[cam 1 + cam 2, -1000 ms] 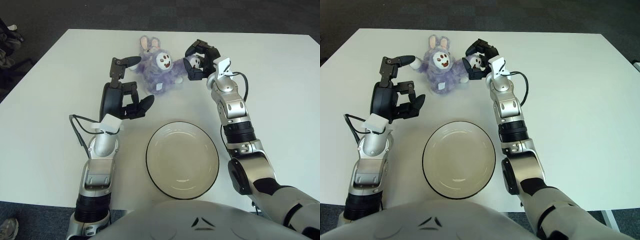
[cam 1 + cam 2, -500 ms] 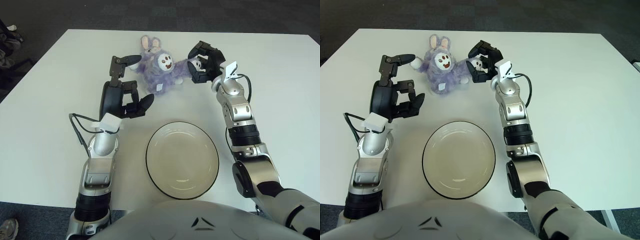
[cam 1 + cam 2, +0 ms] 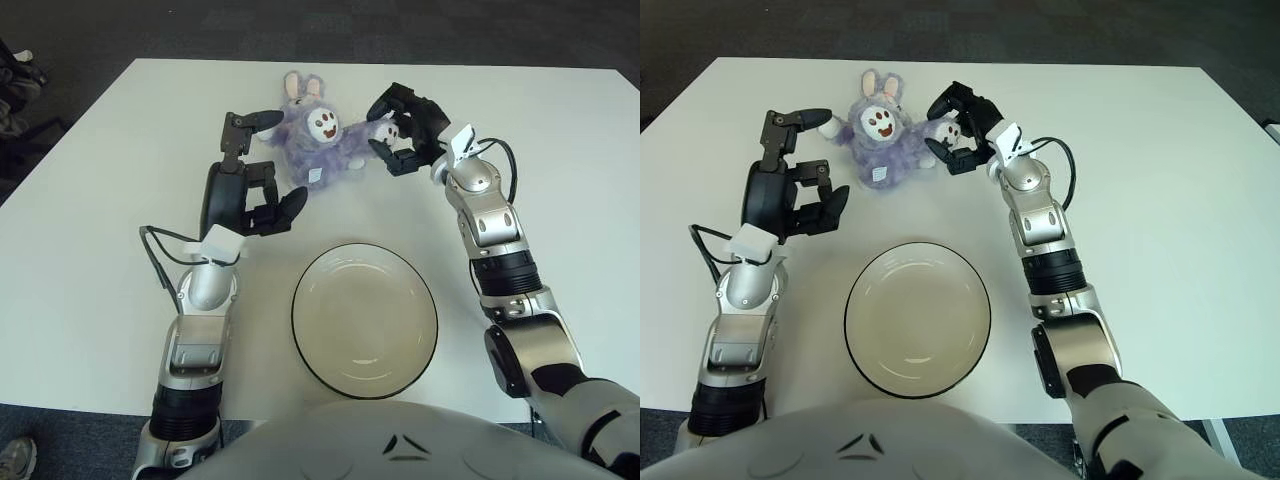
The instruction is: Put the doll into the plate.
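Note:
A purple plush bunny doll with a white face lies at the far middle of the white table. My right hand is at the doll's right side, fingers curled around its white paw. My left hand is just left of the doll, fingers spread and holding nothing, with its top finger reaching near the doll's other paw. A round pale plate with a dark rim sits empty at the near middle, between my two forearms.
The table's far edge runs just behind the doll, with dark floor beyond it. A cable loops out from my left wrist.
My right forearm and wrist have swung to the right while the hand stayed curled at the doll's paw. The doll has barely shifted. My left hand has not moved.

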